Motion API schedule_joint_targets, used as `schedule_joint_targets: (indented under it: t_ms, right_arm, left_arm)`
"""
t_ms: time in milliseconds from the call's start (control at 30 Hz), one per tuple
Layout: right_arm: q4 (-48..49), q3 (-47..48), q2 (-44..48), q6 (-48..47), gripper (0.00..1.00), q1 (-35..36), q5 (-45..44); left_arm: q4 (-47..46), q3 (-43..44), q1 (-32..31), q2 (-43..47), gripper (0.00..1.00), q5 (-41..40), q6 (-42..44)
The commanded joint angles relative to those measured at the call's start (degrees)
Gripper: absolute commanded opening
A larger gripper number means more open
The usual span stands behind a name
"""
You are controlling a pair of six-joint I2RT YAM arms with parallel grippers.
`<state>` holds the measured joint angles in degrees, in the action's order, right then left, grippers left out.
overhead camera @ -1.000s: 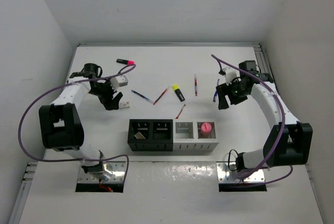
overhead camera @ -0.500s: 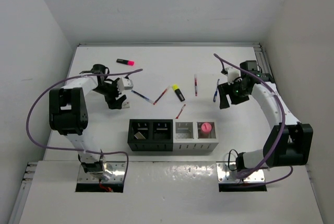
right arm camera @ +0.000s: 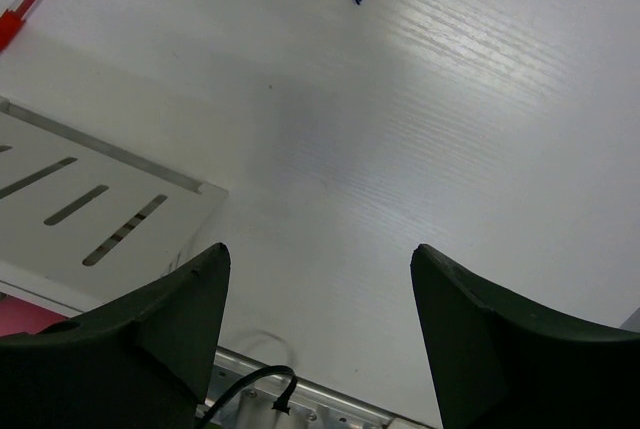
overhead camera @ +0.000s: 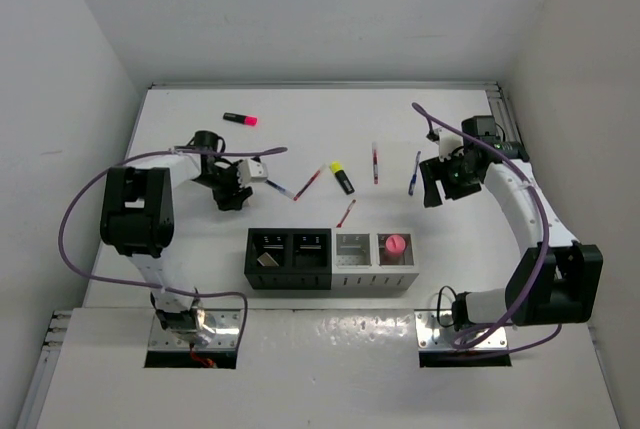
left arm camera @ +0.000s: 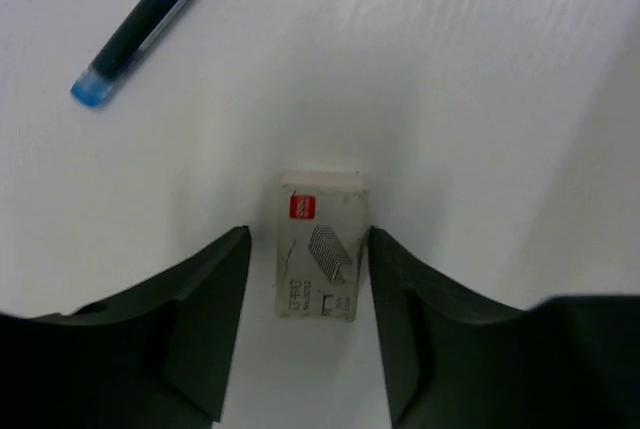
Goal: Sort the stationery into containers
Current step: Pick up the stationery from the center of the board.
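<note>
Left gripper (left arm camera: 308, 249) straddles the small pale box of staples (left arm camera: 320, 259) lying flat beyond the left end of the row of bins (overhead camera: 288, 280), jaws open (a sliver of table shows on one side). Beyond the bins' right end, the right gripper (right arm camera: 318, 264) hangs open above the table.

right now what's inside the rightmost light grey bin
A pink-capped glue stick sits inside the rightmost light grey square bin, cap facing up. The cap hides the stick's body and the bin floor under it, so anything beneath cannot be seen.
</note>
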<state>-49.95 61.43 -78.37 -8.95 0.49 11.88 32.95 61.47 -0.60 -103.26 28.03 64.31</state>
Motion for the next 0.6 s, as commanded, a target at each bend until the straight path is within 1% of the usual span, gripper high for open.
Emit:
schedule_joint_targets:
  t_ms: [0, 133, 167, 233, 267, 333, 367, 400, 467, 500, 533, 567]
  right_arm:
    - [0.91, 0.45, 1.38, 0.86, 0.72, -0.23, -0.98]
    - [1.61, -0.34, 1.73, 1.22, 0.72, -0.32, -0.98]
    - [1.70, -0.52, 1.81, 1.22, 0.72, -0.23, -0.98]
    - [1.88, -0.78, 1.82, 1.22, 0.72, -0.23, -0.98]
    - [2.14, -0.87, 1.73, 1.22, 0.72, -0.23, -0.98]
    - [2.49, -0.96, 1.73, 1.39, 0.72, -0.23, -0.98]
    - [2.58, -0.79, 1.38, 1.39, 0.72, -0.23, -0.89]
    - [2.75, -0.70, 1.29, 1.48, 0.72, -0.23, -0.81]
    - [2.84, -0.61, 1.03, 1.57, 0.72, -0.23, -0.63]
    - [2.84, -0.43, 0.76, 1.57, 0.72, -0.23, -0.63]
    - [2.93, -0.43, 0.67, 1.57, 0.72, -0.23, -0.46]
    - [3.02, -0.35, 0.59, 1.83, 0.72, -0.23, -0.37]
  left_arm:
    - [-2.80, -2.75, -2.91, 0.96, 0.54, -1.57, 0.46]
    - [-4.47, -5.04, -3.79, 2.01, 0.44, -3.25, 0.11]
    - [-4.39, -5.13, -3.79, 2.19, 0.37, -3.25, -0.06]
    - [-2.73, -4.70, -3.62, 2.89, 0.29, -2.90, -0.33]
    - [-1.93, -4.35, -3.36, 3.76, 0.22, -2.63, -0.42]
    - [0.96, -2.59, -1.78, 5.08, 0.16, -0.53, -0.59]
    - [2.19, -1.63, -0.90, 6.57, 0.13, 2.26, -0.85]
    - [3.77, 1.34, 0.59, 7.37, 0.13, 4.03, -1.21]
    - [9.92, 5.39, 2.97, 9.30, 0.12, 7.89, -2.26]
    - [12.29, 9.76, 4.19, 9.74, 0.12, 12.01, -2.44]
    - [17.36, 12.16, 4.64, 10.36, 0.12, 13.96, -2.18]
    - [19.67, 14.01, 4.82, 11.67, 0.12, 17.11, -2.00]
